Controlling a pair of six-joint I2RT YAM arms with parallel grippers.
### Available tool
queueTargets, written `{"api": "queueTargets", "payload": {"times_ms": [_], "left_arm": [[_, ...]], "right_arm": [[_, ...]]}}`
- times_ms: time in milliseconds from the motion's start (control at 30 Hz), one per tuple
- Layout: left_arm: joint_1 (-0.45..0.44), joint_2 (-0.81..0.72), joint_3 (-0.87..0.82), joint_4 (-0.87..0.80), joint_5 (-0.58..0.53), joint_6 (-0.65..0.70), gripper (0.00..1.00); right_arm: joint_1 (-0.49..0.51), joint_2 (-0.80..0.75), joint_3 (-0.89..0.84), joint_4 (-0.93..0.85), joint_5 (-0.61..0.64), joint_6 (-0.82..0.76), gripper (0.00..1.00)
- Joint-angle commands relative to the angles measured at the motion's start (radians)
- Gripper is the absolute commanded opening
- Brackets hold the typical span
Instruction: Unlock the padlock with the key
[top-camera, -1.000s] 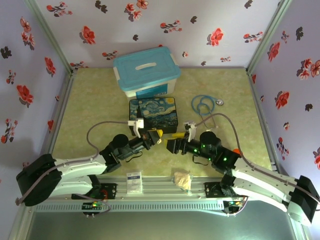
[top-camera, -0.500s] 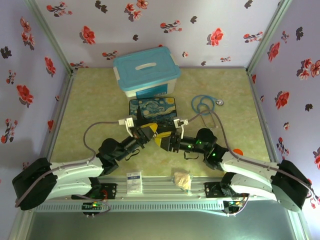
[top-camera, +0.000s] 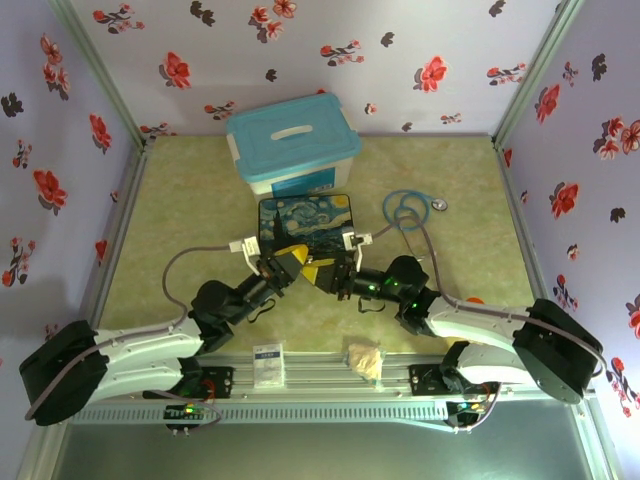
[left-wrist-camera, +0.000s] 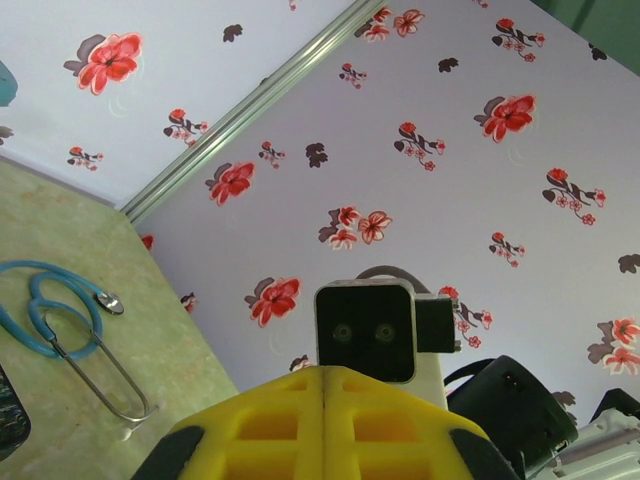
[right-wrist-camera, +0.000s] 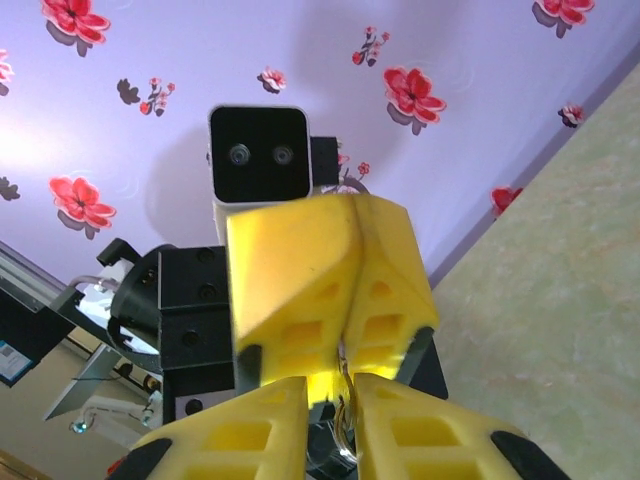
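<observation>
From where I stand, the left gripper (top-camera: 290, 258) and the right gripper (top-camera: 321, 270) meet nose to nose in the middle, over the near edge of the starry-night box (top-camera: 305, 220). The left fingers (left-wrist-camera: 270, 420) are pressed flat together with no gap at the seam. The right fingers (right-wrist-camera: 250, 430) are drawn narrow. A thin silvery metal piece (right-wrist-camera: 345, 418) sits in the slot between them, right under the left tips. I cannot tell whether that piece is the key or the padlock's shackle, nor whether the right fingers truly pinch it. Behind the starry-night box the blue-lidded bin (top-camera: 293, 143) stands near the far wall (top-camera: 400, 40). The two look to be touching or very nearly so. The blue stethoscope (top-camera: 405, 210) lies just right of the box, close to the right arm's cable. The mat (top-camera: 180, 230) is bare and roomy on the left side, and there is open floor at the far right corner too. At the near edge runs the metal rail (top-camera: 320, 375), carrying a white card (top-camera: 268, 364) and a crumpled beige wad (top-camera: 365, 358).
</observation>
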Motion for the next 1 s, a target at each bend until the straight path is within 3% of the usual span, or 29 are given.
{"api": "queueTargets", "payload": {"times_ms": [0, 467, 967], "left_arm": [[-0.001, -0.013, -0.013, 0.04, -0.025, 0.02, 0.0], [-0.001, -0.012, -0.027, 0.098, -0.046, 0.031, 0.0], [-0.001, -0.03, -0.048, 0.101, -0.116, 0.017, 0.0]], "right_arm": [[-0.004, 0.004, 0.035, 0.067, 0.021, -0.003, 0.17], [0.0, 0.141, 0.055, 0.231, -0.012, 0.074, 0.18], [0.004, 0.16, 0.053, 0.235, 0.0, 0.071, 0.23]]}}
